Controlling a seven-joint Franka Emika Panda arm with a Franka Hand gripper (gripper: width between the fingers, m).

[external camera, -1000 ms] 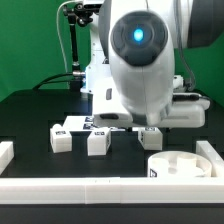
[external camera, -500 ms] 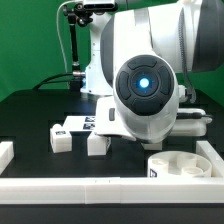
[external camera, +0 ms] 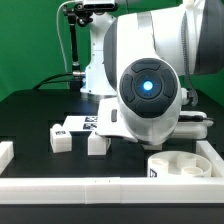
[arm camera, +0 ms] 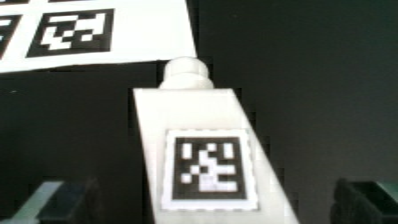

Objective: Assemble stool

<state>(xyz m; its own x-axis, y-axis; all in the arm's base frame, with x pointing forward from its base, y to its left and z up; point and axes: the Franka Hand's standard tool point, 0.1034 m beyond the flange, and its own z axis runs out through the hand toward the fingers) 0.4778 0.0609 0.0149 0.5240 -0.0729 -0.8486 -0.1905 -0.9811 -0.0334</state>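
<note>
The white round seat (external camera: 180, 165) lies at the exterior view's front right, partly behind the front rail. Two white blocky legs (external camera: 60, 139) (external camera: 97, 144) with tags stand left of the arm. In the wrist view a third leg (arm camera: 205, 150) with a square tag and a peg at its far end lies between my fingers. My gripper (arm camera: 210, 205) is open, with one dark fingertip (arm camera: 54, 200) on each side of the leg and gaps between. In the exterior view the arm's body hides the gripper and this leg.
The marker board (external camera: 85, 124) lies behind the legs and also shows in the wrist view (arm camera: 71, 35). White border rails run along the front (external camera: 100, 190), the left (external camera: 5, 152) and the right (external camera: 212, 150).
The arm has swung down and toward the exterior view's right. Its body now covers the third leg that showed right of the other two. The two visible legs and the seat have not moved.
</note>
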